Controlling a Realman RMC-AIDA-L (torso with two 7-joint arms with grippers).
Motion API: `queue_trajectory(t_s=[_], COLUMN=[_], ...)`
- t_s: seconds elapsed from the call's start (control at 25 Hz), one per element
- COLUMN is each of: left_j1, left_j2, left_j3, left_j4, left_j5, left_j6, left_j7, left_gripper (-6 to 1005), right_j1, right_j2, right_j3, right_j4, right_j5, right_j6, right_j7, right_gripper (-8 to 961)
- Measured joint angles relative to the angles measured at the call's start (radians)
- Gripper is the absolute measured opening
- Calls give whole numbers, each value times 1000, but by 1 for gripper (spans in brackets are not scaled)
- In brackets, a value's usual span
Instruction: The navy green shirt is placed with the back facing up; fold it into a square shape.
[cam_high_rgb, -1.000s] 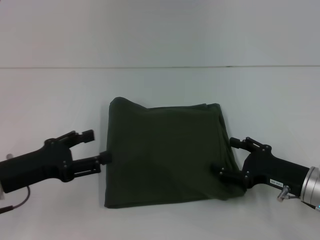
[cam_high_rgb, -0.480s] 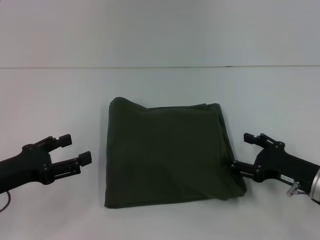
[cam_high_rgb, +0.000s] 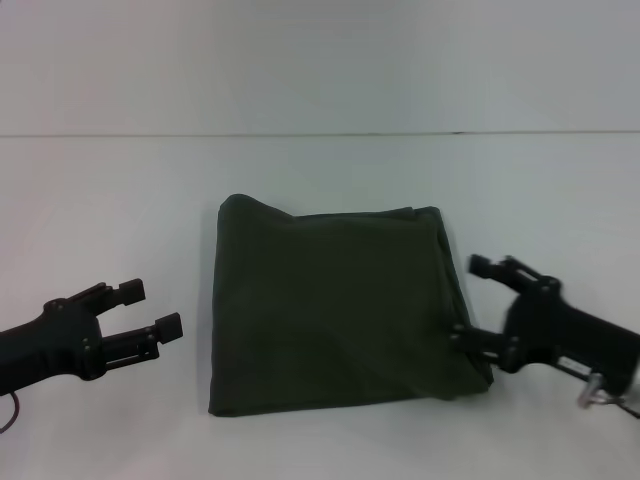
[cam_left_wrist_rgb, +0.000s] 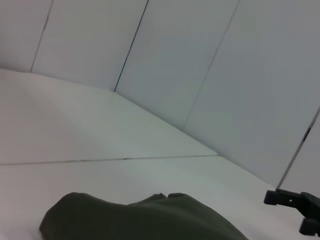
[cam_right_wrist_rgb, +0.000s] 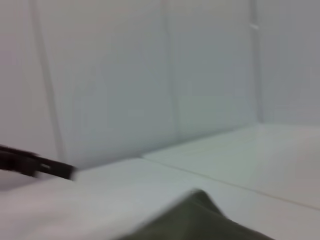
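The navy green shirt lies folded into a rough square in the middle of the white table, plain side up; its edge also shows in the left wrist view and the right wrist view. My left gripper is open, off the shirt's left edge with a clear gap. At the shirt's lower right corner my right gripper stands open, its lower finger hovering above the cloth's edge. Neither gripper holds anything.
The white table stretches around the shirt, with a seam line running across the far side. White wall panels stand behind. The right gripper's finger shows far off in the left wrist view.
Only the left gripper has drawn clear of the shirt's side edges. The left one moved left and down, then crept back slightly. The right one pulled right, then tilted upward.
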Motion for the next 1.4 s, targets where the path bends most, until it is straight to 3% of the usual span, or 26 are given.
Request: queue_trajectory(t_s=[0.16,0.36,0.52,0.72,0.92,1.08,1.4], left_j1=[-4,-4,-4,-10,-17,-32,-107], left_j2=[0,-1,-2,-4,-7,-7,0], left_j3=[0,1,0,5,4,5,61], left_j4=[-6,-12,-18,-18,-18,-18,-23], left_j5=[0,0,-3,1,-4,-4,29], left_j6=[0,-1,-2,-2,-4,-4,-80], left_j7=[0,-1,-1,-3,-9,-69,-431], left_gripper=[949,949,948,949,948,948,946], right_j1=[84,170,174,145,115,84,-17], right_j2=[4,7,9,4,0,-1,-3], right_j3=[-9,-29,-28,-8,15,17,11], right_j4=[105,200,219,207,193,161,80], right_j5=[2,0,4,9,10,11,7], right_j6=[52,246,375,396,355,227,-1], right_j7=[-77,-121,-138,-138,-139,-139,-149], right_gripper=[944,944,944,944,944,945,945])
